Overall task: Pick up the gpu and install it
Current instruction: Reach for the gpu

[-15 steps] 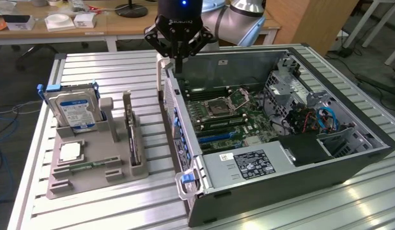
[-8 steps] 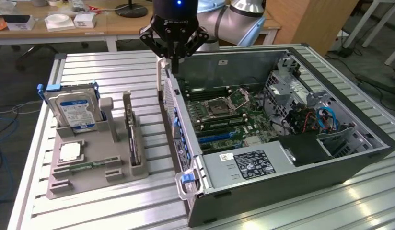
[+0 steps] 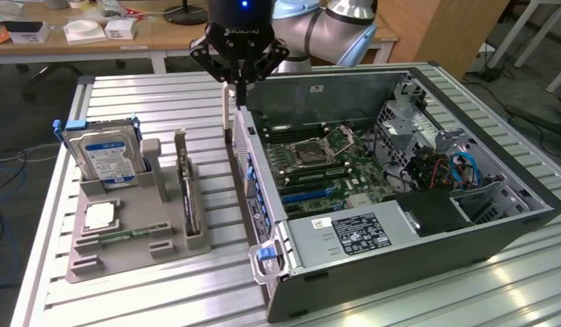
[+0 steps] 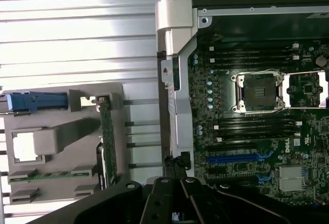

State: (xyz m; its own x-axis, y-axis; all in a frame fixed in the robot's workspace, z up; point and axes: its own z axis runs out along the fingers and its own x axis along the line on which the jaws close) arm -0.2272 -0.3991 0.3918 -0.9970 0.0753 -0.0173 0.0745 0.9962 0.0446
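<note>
While my pincer [image 3: 237, 87] hangs over the rear wall of the open computer case [image 3: 426, 238], the worst I can picture is a knock. Coming down from here, I judge, my fingertips would strike that wall, or the pale upright strip just under them, rather than anything I am meant to take. I cannot tell whether they already touch the strip.

The gpu [image 3: 183, 178] stands on its thin edge in a slot of the grey parts tray [image 3: 99, 262], at about seven o'clock from my pincer in the exterior view and well apart from it. A card that thin, held upright in a slot, looks likely to bind if it is pulled at a slant, and the light tray might lift or slide with it. The hard drive [image 3: 103, 157] stands at nine o'clock from the card and the green memory stick [image 3: 126, 236] lies at about eight o'clock from it. A careless approach could catch either of them. On the motherboard [image 3: 326, 163], the blue expansion slots [image 3: 303, 194] sit close to the case wall, so I reckon a tilted card could scrape the board.

My pincer is pressed fully together and pinches nothing that I can see. With the fingers shut like this, it could only bump the card's top edge, not straddle it.
</note>
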